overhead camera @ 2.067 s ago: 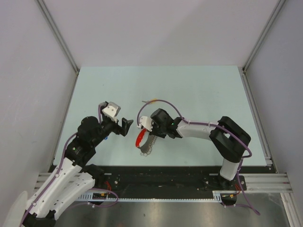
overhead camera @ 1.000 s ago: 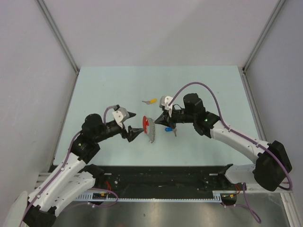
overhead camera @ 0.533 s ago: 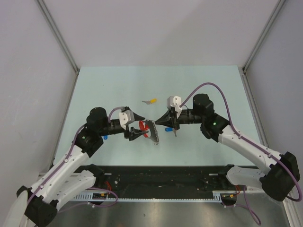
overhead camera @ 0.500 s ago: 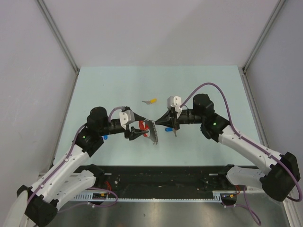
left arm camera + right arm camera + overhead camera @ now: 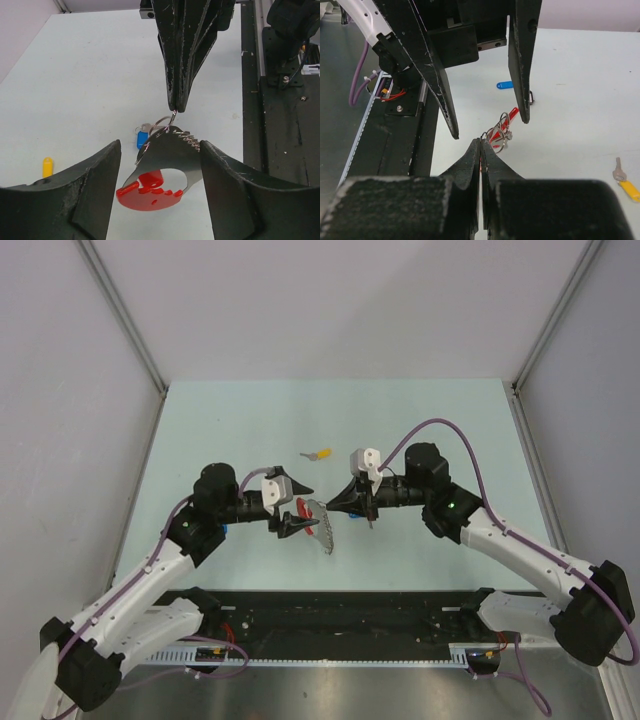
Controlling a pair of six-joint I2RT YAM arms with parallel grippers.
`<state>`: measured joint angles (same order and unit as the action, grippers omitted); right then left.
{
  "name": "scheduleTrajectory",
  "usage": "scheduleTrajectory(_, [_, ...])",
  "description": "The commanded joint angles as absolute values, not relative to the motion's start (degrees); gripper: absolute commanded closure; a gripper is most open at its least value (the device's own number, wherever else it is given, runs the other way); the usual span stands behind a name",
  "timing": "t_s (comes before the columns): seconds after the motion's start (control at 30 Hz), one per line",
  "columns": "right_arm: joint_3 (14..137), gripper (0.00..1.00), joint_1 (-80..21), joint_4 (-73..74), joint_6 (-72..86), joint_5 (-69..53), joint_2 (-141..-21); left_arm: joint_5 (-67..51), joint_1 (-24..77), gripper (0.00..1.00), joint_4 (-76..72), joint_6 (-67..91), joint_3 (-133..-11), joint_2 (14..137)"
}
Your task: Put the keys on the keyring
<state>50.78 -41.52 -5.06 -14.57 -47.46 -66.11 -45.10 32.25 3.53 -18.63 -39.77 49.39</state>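
Note:
The keyring [image 5: 167, 155], a silvery plate and rings with a curved red tag, hangs from my right gripper [image 5: 481, 144], which is shut on one of its small rings. In the top view the keyring [image 5: 322, 530] sits between both arms, with my right gripper [image 5: 331, 504] at its right. My left gripper [image 5: 160, 150] is open, its jaws on either side of the keyring without touching it; it also shows in the top view [image 5: 297, 510]. A blue key [image 5: 142, 139] lies under the right fingers. A yellow key [image 5: 320, 454] lies further back. Another blue key [image 5: 504, 85] lies behind the left gripper.
The pale green table [image 5: 440, 420] has grey walls on the left, right and back. A black rail [image 5: 350, 610] with the arm bases runs along the near edge. A small black loop [image 5: 531, 96] lies near the left finger.
The right gripper lifted the keyring off the table. The left gripper has come in from the left, and its open jaws now straddle the keyring.

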Motion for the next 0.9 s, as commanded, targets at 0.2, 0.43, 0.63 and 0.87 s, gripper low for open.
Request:
scheduleTrajectory(0.2, [51.24,1.0,-42.19,-9.84,-13.27,-50.88,-65.66,-48.25,32.52,0.31,3.07,-22.67,-40.34,51.23])
scheduleTrajectory(0.43, [51.24,1.0,-42.45,-10.9,-12.92,-53.35,-66.8,-53.43,32.61,0.34,4.75,-22.06,-41.31,54.31])
scheduleTrajectory(0.63, [51.33,1.0,-42.8,-11.78,-12.57,-53.96,-68.02,-56.86,32.61,0.46,3.69,-20.22,-41.22,55.02])
scheduleTrajectory(0.87, [51.24,1.0,-42.98,-12.57,-12.39,-54.32,-69.7,-58.79,32.61,0.76,1.85,-18.2,-40.7,54.85])
